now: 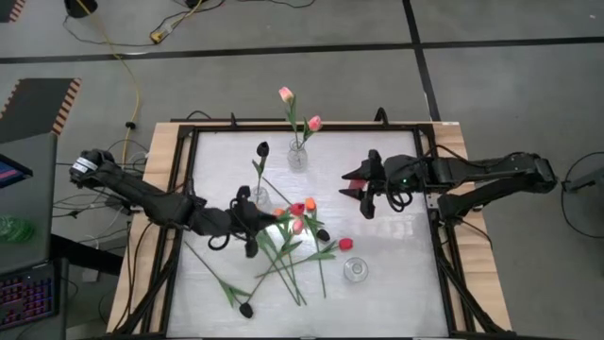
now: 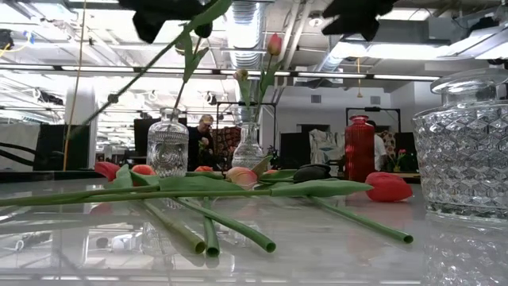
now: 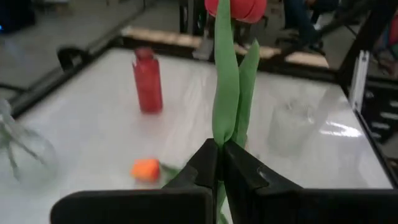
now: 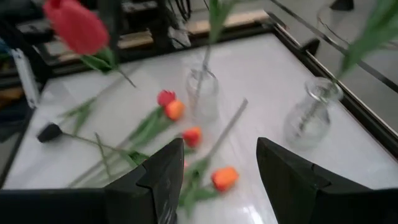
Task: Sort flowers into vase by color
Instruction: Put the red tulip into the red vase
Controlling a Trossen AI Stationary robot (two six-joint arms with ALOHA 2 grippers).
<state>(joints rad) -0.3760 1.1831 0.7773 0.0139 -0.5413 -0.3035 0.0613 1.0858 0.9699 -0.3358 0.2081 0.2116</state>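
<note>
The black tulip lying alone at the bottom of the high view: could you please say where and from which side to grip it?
Grip the black tulip on its stem above the leaves, straight down with jaws across it: it lies flat, clear of the pile. The open right gripper, over the table's right half, looks free; the left gripper is shut on a red tulip.

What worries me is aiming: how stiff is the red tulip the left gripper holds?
Probably stiff: pinched low by the left gripper, the red tulip slants without drooping. Likely light, since a slim stem carries its head. The head may sway when swung. The right gripper hovers open.
</note>
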